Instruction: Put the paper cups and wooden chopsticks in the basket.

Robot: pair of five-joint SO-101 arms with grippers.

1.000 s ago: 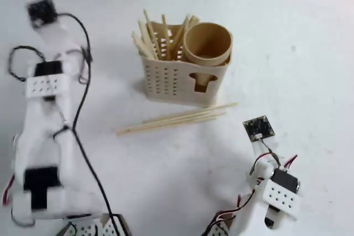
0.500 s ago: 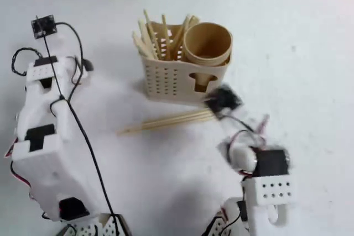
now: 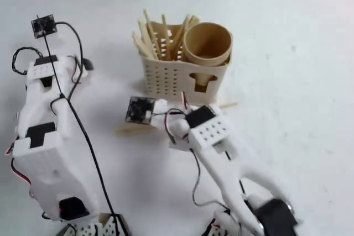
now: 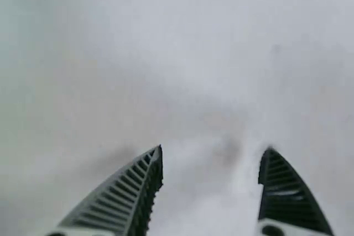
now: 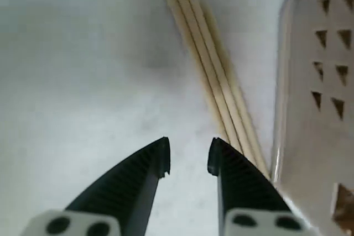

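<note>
A perforated cream basket (image 3: 171, 81) stands mid-table with a paper cup (image 3: 207, 42) and several wooden chopsticks (image 3: 157, 37) upright inside it. A few loose chopsticks (image 3: 130, 131) lie on the table in front of the basket, partly covered by my right arm (image 3: 207, 131). In the right wrist view my right gripper (image 5: 188, 156) is open just above the table, with the chopsticks (image 5: 202, 64) running past one fingertip and the basket wall (image 5: 315, 81) close beside them. Nothing is between the fingers. My left gripper (image 4: 213, 156) is open over bare table.
My left arm (image 3: 44, 114) stands tall along the table's left side, with black cables (image 3: 83, 131) trailing down from it. The white table (image 3: 293, 64) has free room to the right of the basket and along the back edge.
My right arm has swung from the front right corner leftwards and now sits over the loose chopsticks by the basket. The left arm shifted a second ago, then stayed still.
</note>
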